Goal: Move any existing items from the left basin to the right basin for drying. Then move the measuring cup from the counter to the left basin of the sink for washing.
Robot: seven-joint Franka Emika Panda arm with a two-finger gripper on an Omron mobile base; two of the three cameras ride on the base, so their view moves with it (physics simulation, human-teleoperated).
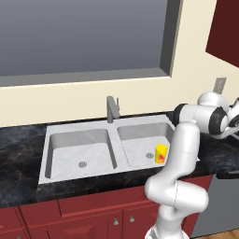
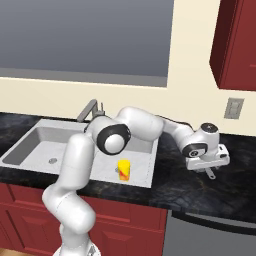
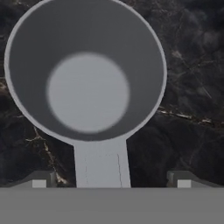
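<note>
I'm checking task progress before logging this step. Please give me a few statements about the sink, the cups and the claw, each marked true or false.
1. The yellow cup stands in the right basin. True.
2. The left basin holds the measuring cup. False: the measuring cup lies on the counter, right of the sink.
3. The claw is shut on the cup's handle. False: its jaws stand open, one on each side of the handle.
4. The measuring cup looks empty. True.

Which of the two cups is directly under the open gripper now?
The grey metal measuring cup on the counter; its flat handle runs between the gripper fingertips. The yellow cup stands apart in the right basin.
</note>
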